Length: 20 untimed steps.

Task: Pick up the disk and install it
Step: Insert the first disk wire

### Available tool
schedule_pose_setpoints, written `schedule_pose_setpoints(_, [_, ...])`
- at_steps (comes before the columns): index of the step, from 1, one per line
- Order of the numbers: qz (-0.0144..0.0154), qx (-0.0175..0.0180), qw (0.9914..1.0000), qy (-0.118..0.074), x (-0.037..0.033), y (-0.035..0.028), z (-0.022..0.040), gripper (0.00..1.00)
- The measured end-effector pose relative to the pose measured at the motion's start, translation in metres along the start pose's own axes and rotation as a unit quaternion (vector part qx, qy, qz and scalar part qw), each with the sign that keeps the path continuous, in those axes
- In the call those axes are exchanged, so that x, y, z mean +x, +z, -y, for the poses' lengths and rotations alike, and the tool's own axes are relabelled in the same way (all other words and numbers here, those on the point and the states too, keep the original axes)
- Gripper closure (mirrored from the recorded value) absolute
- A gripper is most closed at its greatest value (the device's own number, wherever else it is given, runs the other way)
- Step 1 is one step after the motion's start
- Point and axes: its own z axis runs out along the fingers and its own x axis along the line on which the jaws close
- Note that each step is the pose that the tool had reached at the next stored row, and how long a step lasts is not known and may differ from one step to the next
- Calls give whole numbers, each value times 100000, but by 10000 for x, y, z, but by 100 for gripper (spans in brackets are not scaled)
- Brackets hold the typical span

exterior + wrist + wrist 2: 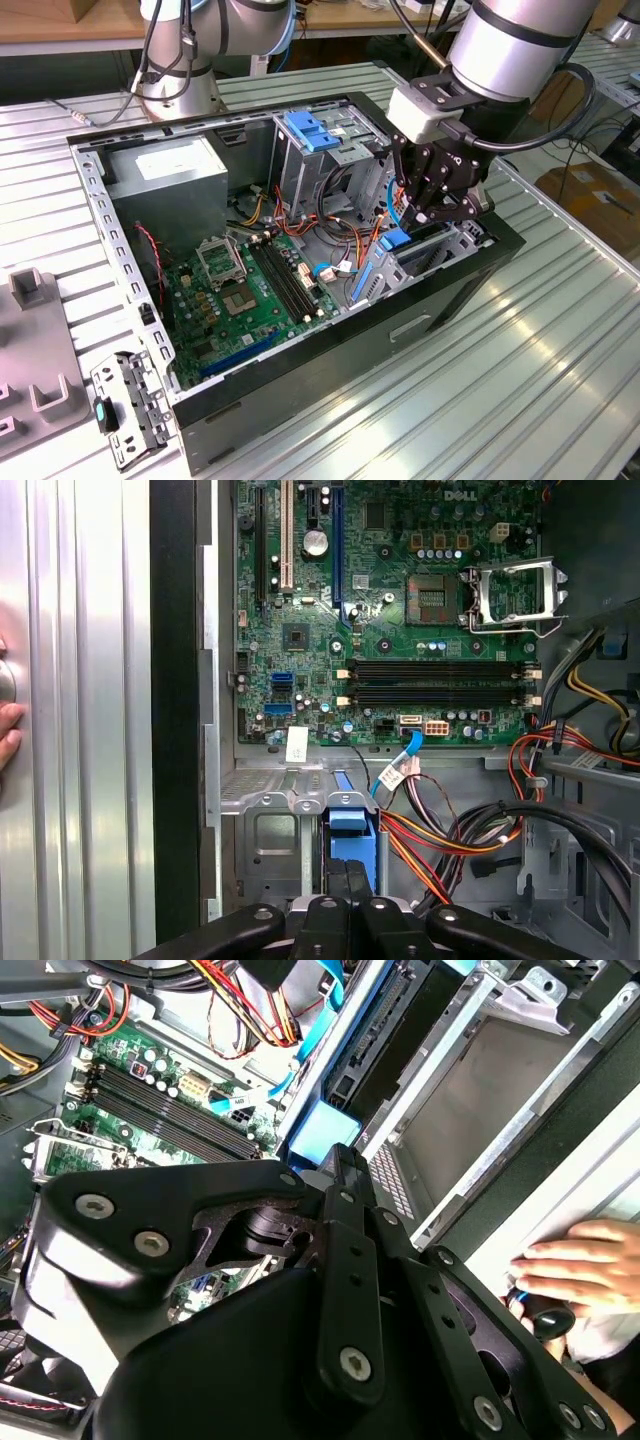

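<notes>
In the second wrist view the black linkage of the tool (336,1165) is nearest, its tip resting against the blue end of the disk (325,1130). The first wrist view shows that blue end just beyond the tips of the shut fingers. The tool looks shut against the disk, though the contact itself is partly hidden. The disk sits inside the open computer case, down in the metal drive bay (265,840), with the rest of its body running away from the tool into the bay.

Just beyond the disk, red, orange and black cables (440,830) curl across the case floor. Past them lies the green motherboard (400,610), with its dark memory slots (440,680) and the processor socket (515,595).

The second wrist view also takes in a person's hand (580,1265) resting outside the case wall. The first wrist view shows that hand's fingertips on the ribbed metal surface (70,680).

The exterior view gives the pose. The arm (520,35) comes in from the exterior view's upper right, its wrist bent so that the tool points down into the case's end on the exterior view's right. A loose bracket (125,405) and a grey fixture (30,340) lie on the surface by the case's near corner. Deeper in are the blue handle (312,130) atop the tall drive cage and the grey power supply (170,170). Behind the case stands another arm's base (180,70).
</notes>
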Motion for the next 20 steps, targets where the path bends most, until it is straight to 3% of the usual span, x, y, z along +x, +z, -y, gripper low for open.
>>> schedule_pose_setpoints(3, [11, -1, 100000, -167, 1, 3, 51, 89])
schedule_pose_setpoints(9, [12, -13, 99989, -1455, 2, 14, 267, 89])
schedule_pose_setpoints(13, [33, -20, 99948, -3230, 3, -8, 273, 89])
schedule_pose_setpoints(17, [38, -127, 99924, -3887, 0, -122, 276, 89])
schedule_pose_setpoints(20, [49, -218, 99900, -4475, 0, -123, 337, 89])
